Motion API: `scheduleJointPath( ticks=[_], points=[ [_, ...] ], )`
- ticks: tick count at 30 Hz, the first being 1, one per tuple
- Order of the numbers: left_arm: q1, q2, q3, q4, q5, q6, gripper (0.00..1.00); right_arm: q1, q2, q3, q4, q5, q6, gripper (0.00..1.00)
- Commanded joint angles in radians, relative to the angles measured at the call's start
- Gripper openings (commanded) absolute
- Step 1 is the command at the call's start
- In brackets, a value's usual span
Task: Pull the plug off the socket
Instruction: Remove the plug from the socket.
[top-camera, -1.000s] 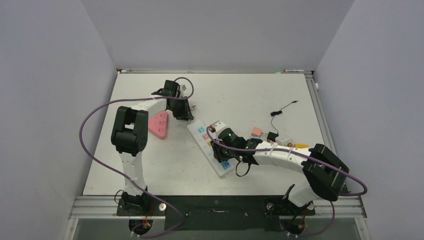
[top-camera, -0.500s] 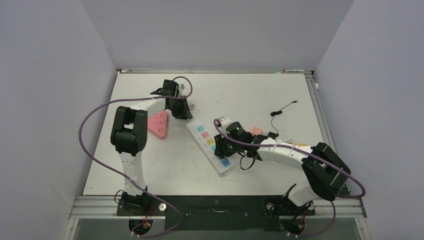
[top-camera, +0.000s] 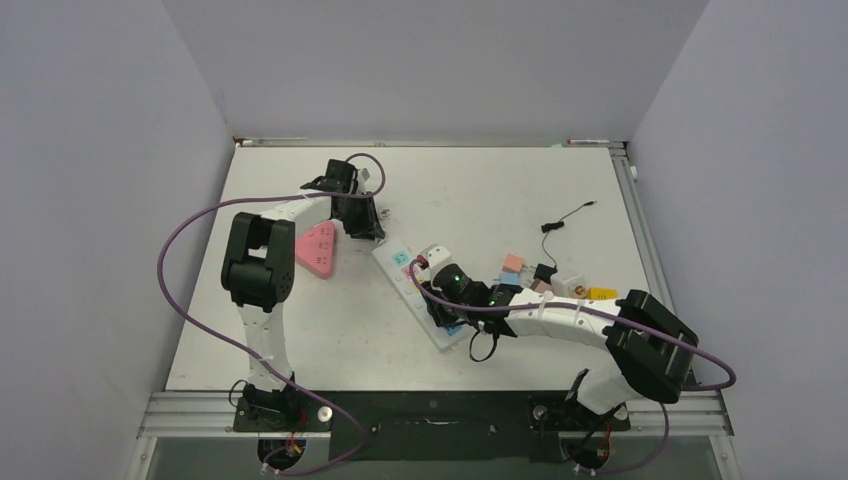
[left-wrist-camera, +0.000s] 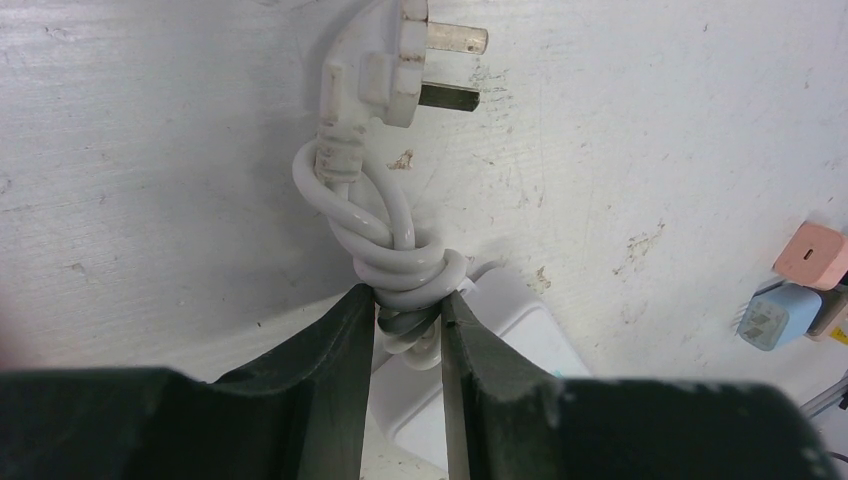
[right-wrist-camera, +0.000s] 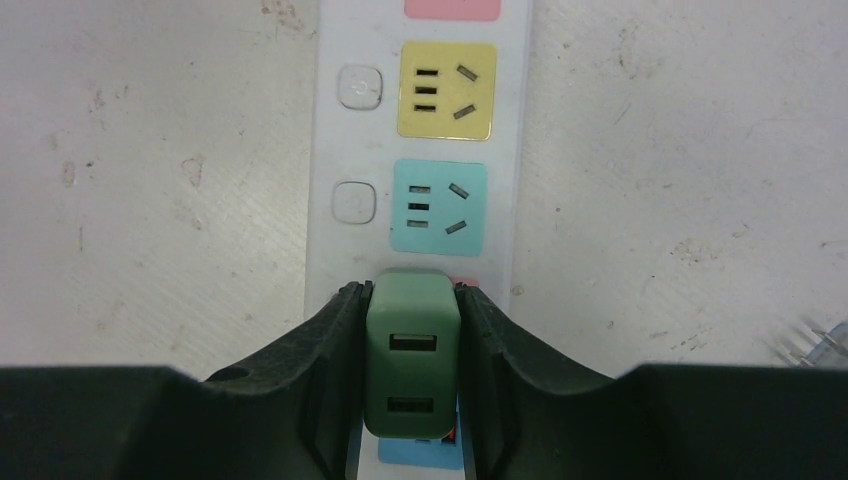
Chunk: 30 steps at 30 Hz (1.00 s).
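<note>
The white power strip (top-camera: 396, 263), which is the socket, lies slanted at mid-table with coloured outlets (right-wrist-camera: 445, 90). A green USB plug (right-wrist-camera: 412, 350) stands on the strip (right-wrist-camera: 330, 150) just below the cyan outlet. My right gripper (right-wrist-camera: 412, 291) is shut on the plug's two sides; in the top view it (top-camera: 446, 300) covers the plug. I cannot tell how deep the plug sits. My left gripper (left-wrist-camera: 408, 300) is shut on the strip's coiled white cord (left-wrist-camera: 405, 262) at the strip's far end (top-camera: 368, 228). The cord's own three-pin plug (left-wrist-camera: 385, 70) lies loose on the table.
A pink triangular piece (top-camera: 320, 248) lies beside the left arm. Small pink and blue adapters (top-camera: 512, 265) and a yellow item (top-camera: 600, 292) sit to the right of the strip. A thin black cable (top-camera: 565, 218) lies further back. Metal prongs (right-wrist-camera: 815, 345) show at the right edge.
The right wrist swung toward the far right half a second ago and has come back over the strip's near half. The strip shifted slightly with it. The left arm stayed still.
</note>
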Motion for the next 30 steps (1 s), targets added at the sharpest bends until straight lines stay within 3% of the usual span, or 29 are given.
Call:
scheduleJointPath(
  ticks=[1, 13, 18, 25, 30],
  points=[
    [0.009, 0.032, 0.006, -0.008, -0.082, 0.039, 0.00, 0.064, 0.014, 0.050, -0.094, 0.158, -0.021, 0.05],
    [0.009, 0.033, 0.007, -0.008, -0.083, 0.039, 0.00, 0.193, 0.146, 0.168, -0.187, 0.341, -0.051, 0.05],
    [0.009, 0.033, 0.007, -0.010, -0.082, 0.039, 0.00, 0.223, 0.186, 0.195, -0.197, 0.351, -0.051, 0.05],
    [0.010, 0.030, 0.007, -0.011, -0.080, 0.039, 0.00, 0.217, 0.170, 0.195, -0.174, 0.299, -0.046, 0.05],
    [0.010, 0.028, 0.007, -0.010, -0.081, 0.039, 0.00, 0.164, 0.131, 0.164, -0.118, 0.150, -0.036, 0.05]
  ],
)
